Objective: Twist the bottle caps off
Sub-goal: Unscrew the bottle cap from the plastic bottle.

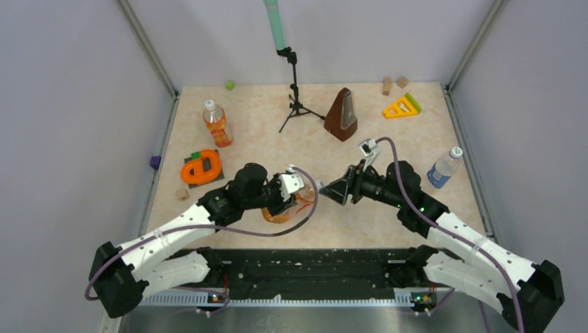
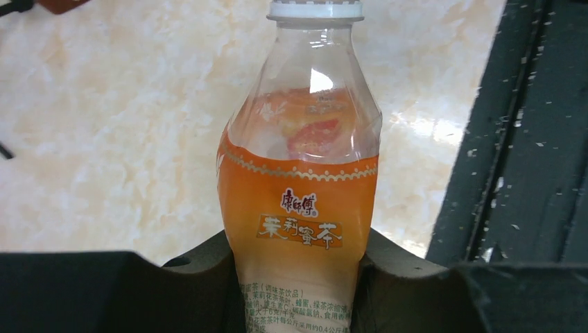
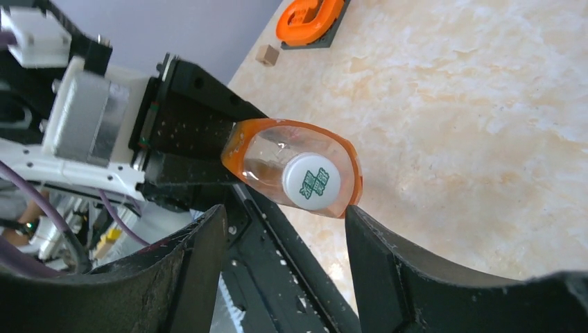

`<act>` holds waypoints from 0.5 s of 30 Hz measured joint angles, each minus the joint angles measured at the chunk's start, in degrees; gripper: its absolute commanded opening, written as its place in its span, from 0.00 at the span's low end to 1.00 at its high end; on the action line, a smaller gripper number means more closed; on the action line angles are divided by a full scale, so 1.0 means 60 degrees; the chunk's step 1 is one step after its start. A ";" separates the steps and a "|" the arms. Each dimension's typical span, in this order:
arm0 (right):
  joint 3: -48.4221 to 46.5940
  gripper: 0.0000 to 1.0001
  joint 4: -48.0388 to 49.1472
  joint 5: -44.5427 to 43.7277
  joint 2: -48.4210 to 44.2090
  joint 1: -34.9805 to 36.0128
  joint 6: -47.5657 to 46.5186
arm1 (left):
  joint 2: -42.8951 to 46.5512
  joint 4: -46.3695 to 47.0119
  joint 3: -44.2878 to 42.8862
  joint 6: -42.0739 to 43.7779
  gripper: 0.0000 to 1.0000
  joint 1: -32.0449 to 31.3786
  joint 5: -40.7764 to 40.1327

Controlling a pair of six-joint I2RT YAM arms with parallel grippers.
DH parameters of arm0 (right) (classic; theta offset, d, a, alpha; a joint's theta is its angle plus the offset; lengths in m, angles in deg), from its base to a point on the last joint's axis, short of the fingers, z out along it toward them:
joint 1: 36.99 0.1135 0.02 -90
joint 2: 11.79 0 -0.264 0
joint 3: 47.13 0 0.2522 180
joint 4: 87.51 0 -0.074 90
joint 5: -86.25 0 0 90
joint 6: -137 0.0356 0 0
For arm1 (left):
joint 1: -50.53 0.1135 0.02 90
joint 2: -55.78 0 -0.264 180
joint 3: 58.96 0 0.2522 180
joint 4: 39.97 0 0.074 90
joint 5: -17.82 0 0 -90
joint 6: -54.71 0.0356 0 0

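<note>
This is a robotics lab test cell. Plain grey walls on metal posts box in a table. A left arm and a right arm are bolted to a black rail at its near edge. Odd props stand about: a tripod, a metronome, wooden blocks, a yellow triangle.
</note>
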 measured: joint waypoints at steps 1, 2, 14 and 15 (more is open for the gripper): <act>0.0000 0.60 -0.0004 -0.0106 -0.0051 0.0000 0.0164 | 0.0062 0.0011 0.0029 0.0066 0.00 -0.0124 -0.0310; 0.0004 0.60 0.0069 -0.0240 -0.0091 0.0000 0.0372 | 0.0149 0.0033 0.0076 0.0149 0.00 -0.0251 -0.0623; 0.0004 0.53 0.0630 -0.0743 0.0670 0.0000 0.1759 | 0.0674 0.0743 0.0736 0.0816 0.00 -0.0922 -0.2146; 0.0004 0.53 0.0630 -0.0736 0.0772 0.0000 0.1789 | 0.0656 0.0798 0.0736 0.0831 0.00 -0.0933 -0.2178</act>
